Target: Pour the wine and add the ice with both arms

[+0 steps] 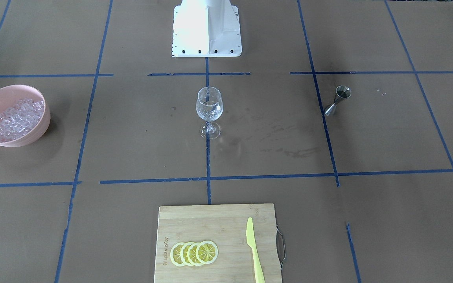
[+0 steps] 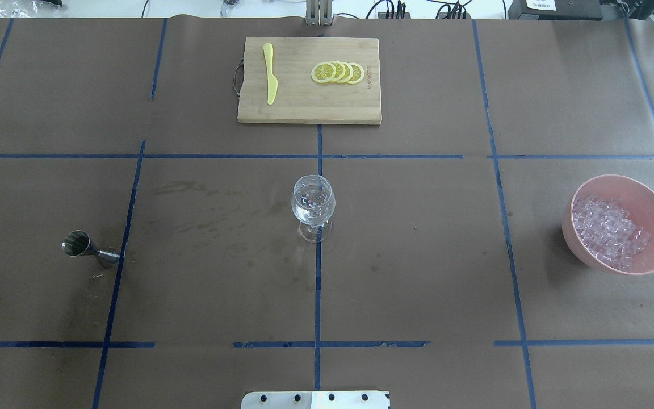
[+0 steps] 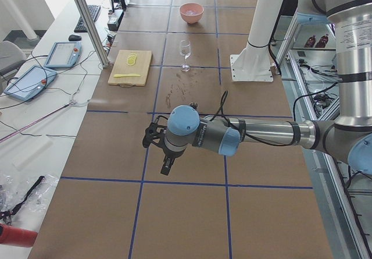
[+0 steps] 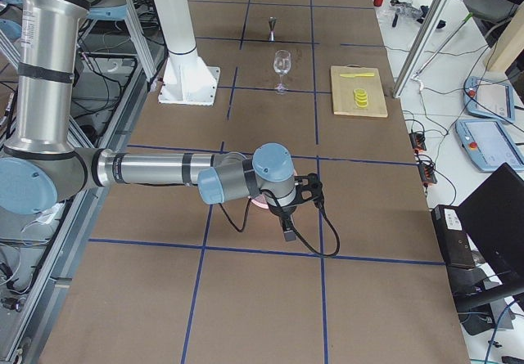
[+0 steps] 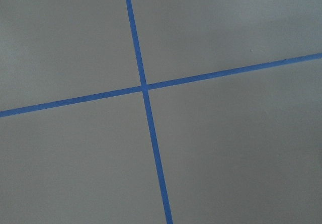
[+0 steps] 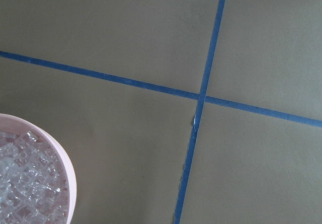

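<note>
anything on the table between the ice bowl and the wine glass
Nothing visible. Between the pink bowl of ice and the wine glass the table shows only blue tape lines; the cutting board and jigger sit elsewhere.

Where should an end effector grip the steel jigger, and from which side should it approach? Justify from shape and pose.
Probably the narrow waist of the jigger, approached level from the robot's side. It stands upright, and both cones flare from the waist, so a grip there should not slip up or down.
</note>
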